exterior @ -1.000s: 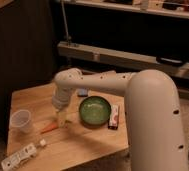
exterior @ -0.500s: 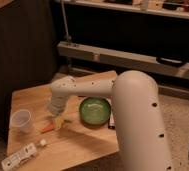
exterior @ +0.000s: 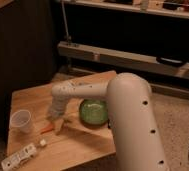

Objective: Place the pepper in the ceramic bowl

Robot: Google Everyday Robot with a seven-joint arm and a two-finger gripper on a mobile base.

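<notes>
The orange pepper [exterior: 47, 130] lies on the wooden table [exterior: 33, 97], left of the green ceramic bowl [exterior: 94, 112]. Only its left end shows; the rest is hidden behind my gripper. My gripper [exterior: 58, 125] hangs from the white arm [exterior: 123, 115] and sits low over the pepper, just left of the bowl. The bowl is upright and looks empty.
A white translucent cup [exterior: 21, 121] stands at the table's left. A clear bottle with a white label and white cap lies at the front left corner. A dark cabinet and metal rail stand behind the table.
My arm has moved down, lowering the gripper to the pepper. The pepper, bowl and cup have not moved.
</notes>
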